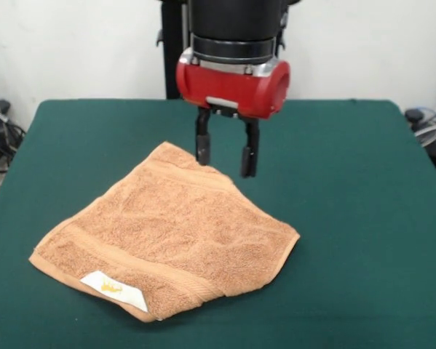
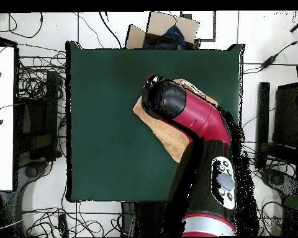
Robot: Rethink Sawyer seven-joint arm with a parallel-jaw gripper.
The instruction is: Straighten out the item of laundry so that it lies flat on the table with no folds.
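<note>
The item of laundry (image 1: 170, 236) is a tan-orange terry towel lying on the green table (image 1: 349, 218), left of centre in the front view. It lies spread out but slightly rumpled, with a white label (image 1: 114, 289) with yellow print near its front left corner. My gripper (image 1: 226, 158) hangs open over the towel's far corner, its two black fingers (image 1: 202, 145) pointing down; one fingertip is high above the cloth and the other is over bare felt just past the edge. From overhead, the arm (image 2: 195, 118) covers most of the towel (image 2: 167, 139).
Past the table's far edge in the overhead view sits a cardboard box (image 2: 164, 31). Cables and equipment lie on the floor on both sides. A white desk (image 2: 1, 118) stands at the overhead view's left.
</note>
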